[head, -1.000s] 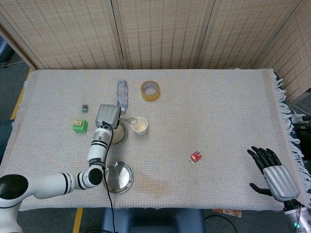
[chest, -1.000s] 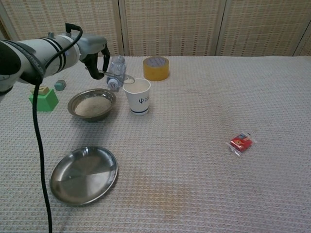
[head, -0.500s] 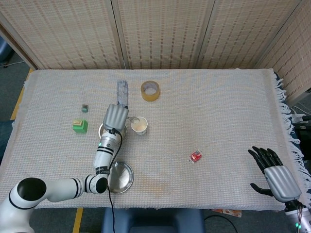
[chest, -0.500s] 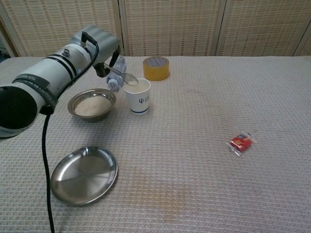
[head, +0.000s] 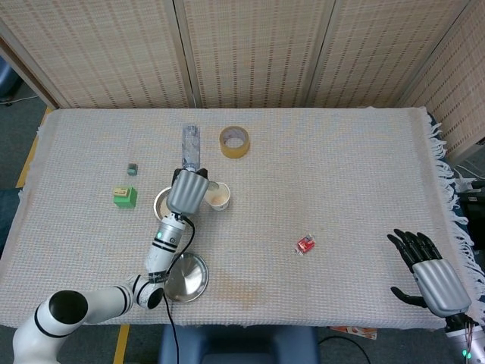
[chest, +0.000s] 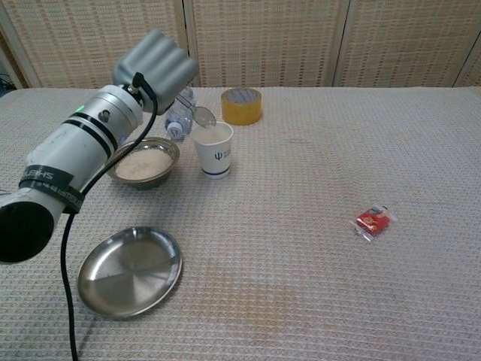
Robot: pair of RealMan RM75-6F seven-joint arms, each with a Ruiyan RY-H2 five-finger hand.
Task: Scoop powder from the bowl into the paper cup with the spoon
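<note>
Holding the spoon (chest: 201,114) in my left hand (chest: 155,64), I have its small metal bowl tipped just above the rim of the paper cup (chest: 213,150), which stands on the desk (chest: 316,248) just right of the bowl (chest: 142,161) of pale powder. My fingers are hidden behind the back of the hand in both views, so I can only say the handle runs up into my grip, not how it is pinched. The spoon is thin, stiff metal and likely slick; I judge it wants holding near the handle's end, kept level until over the cup. The cup is light and thin-walled, easy to tip with a nudge of the spoon, so I should pour without touching its rim. Powder is loose and will spill at any jolt. The cup bears a small dark blue emblem on its side, too small for me to read; I can make out no other writing on the task's things. My right hand (head: 430,274) hovers near the desk's right edge, well apart from everything, fingers spread and holding nothing.
</note>
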